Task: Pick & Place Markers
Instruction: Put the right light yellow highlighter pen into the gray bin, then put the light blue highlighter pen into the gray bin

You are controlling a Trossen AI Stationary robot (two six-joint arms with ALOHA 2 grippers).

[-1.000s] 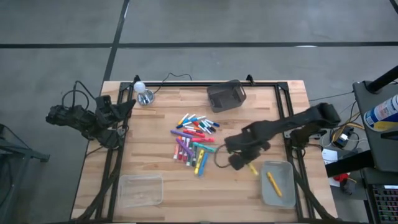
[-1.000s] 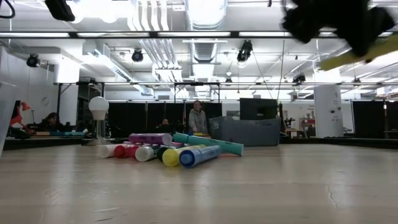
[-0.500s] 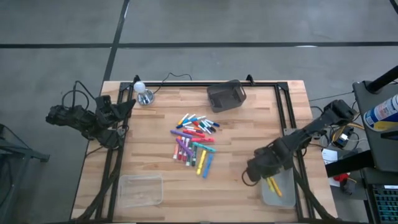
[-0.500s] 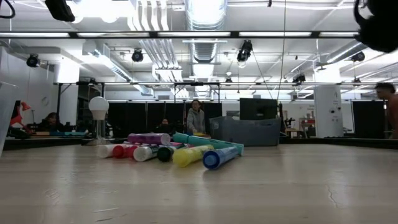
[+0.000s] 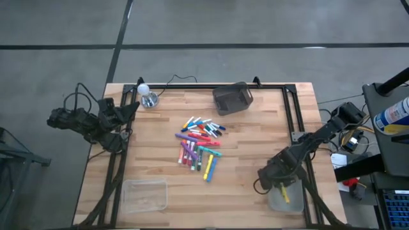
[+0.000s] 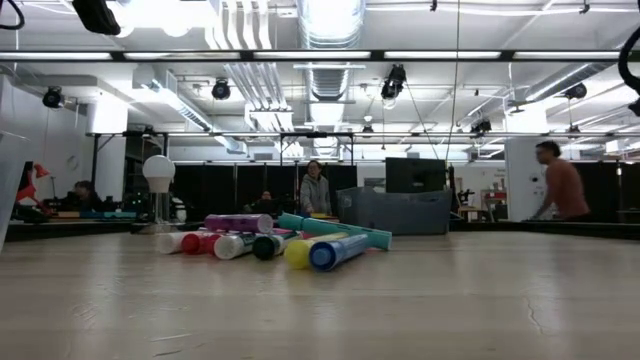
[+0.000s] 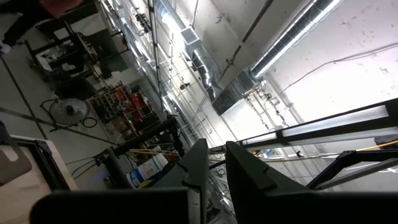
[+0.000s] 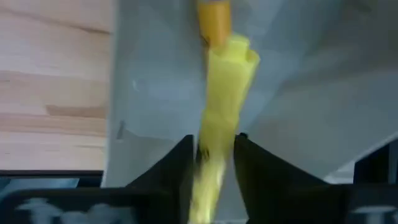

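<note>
Marker (image 8: 219,118) — yellow — stands between the right pincer's (image 8: 211,163) parted fingers, over the tray (image 8: 155,81).

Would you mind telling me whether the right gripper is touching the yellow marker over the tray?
Cannot tell. In the right wrist view the yellow marker sits between the right gripper's fingers above the tray, but it is blurred and no clear contact or gap shows.
</note>
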